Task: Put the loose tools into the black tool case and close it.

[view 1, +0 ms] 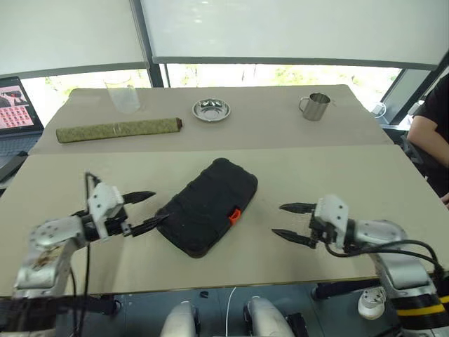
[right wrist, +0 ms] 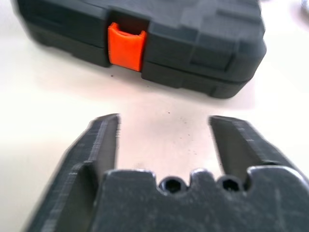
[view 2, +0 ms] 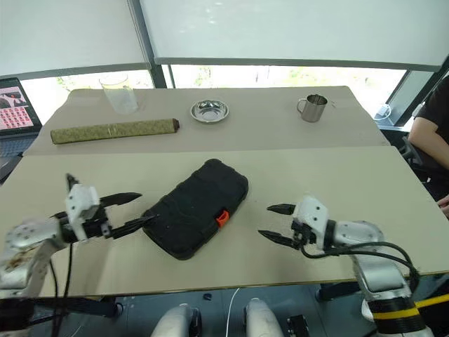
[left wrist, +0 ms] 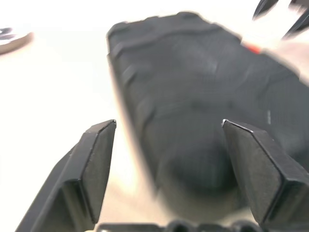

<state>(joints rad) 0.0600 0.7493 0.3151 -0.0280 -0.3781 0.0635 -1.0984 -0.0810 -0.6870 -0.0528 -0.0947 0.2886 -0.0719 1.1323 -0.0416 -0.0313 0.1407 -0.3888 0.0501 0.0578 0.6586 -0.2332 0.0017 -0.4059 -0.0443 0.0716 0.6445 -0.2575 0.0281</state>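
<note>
Risk first: the case (view 1: 208,206) lies shut in the middle of the counter (view 1: 365,175), askew to the near edge, its orange latch (view 1: 234,215) on the side facing the right gripper (view 1: 291,222). The latch looks pressed home in the right wrist view, but I cannot be sure it has caught; if not, a nudge could let the lid spring. The left gripper (view 1: 149,209) is the likelier cause: its lower finger lies at the case's near left corner, touching or nearly so, and a careless swing could push the case round or toward the near edge. No loose tools lie on the counter, so the task seems about done.

Both arms reach in from the near corners, forearms low over the counter, grippers pointing inward at the case and slightly down. Both sets of fingers stand wide and hold nothing. The right gripper hangs well clear of the latch side.
</note>
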